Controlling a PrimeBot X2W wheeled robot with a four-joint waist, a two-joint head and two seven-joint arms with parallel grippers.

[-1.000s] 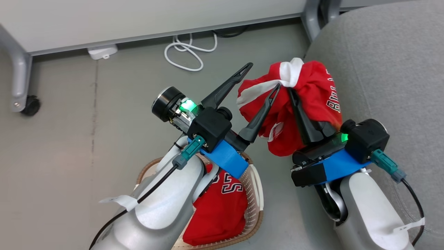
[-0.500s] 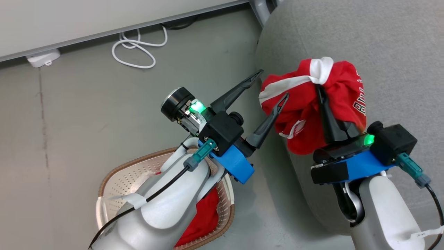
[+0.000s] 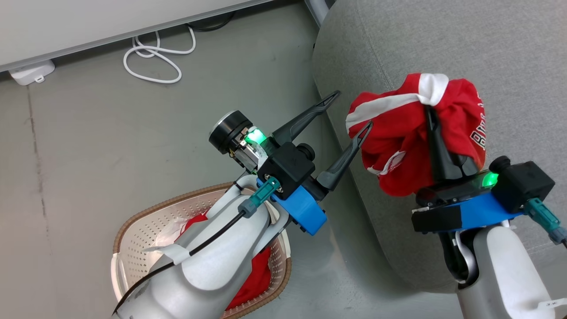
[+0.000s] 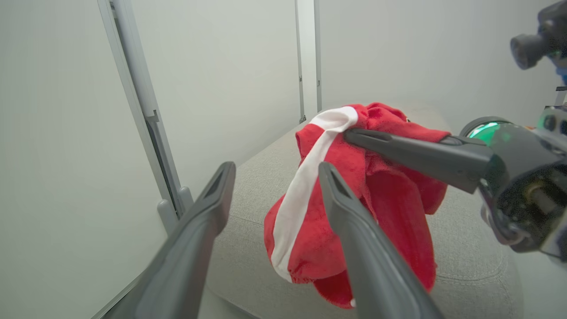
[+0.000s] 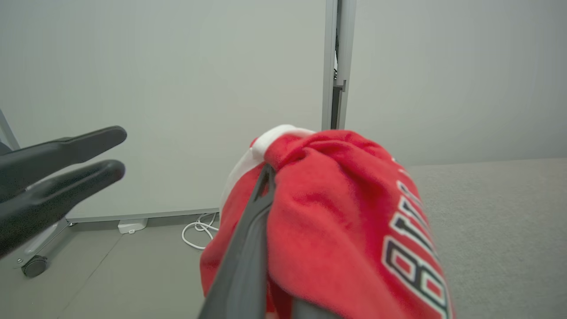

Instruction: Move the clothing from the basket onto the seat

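A bunched red jersey (image 3: 412, 141) with white trim hangs from my right gripper (image 3: 429, 108), which is shut on its top fold, above the left edge of the grey seat (image 3: 443, 44). My left gripper (image 3: 353, 109) stands open just left of the bundle, holding nothing. The left wrist view has its fingers (image 4: 277, 168) spread in front of the jersey (image 4: 390, 212). In the right wrist view the jersey (image 5: 336, 212) drapes over my shut gripper (image 5: 268, 170). More red clothing (image 3: 261, 274) lies in the basket (image 3: 133, 212) at lower left, largely hidden by my left forearm.
A coiled white cable (image 3: 150, 57) and a white adapter (image 3: 31, 71) lie on the grey floor by the wall panel. A metal frame leg (image 3: 316, 6) stands at the seat's far corner. A caster wheel (image 5: 34, 266) sits far left.
The head view has swung right towards the seat, both arms turning with it. The held jersey now hangs farther over the seat than before. Neither gripper has changed state.
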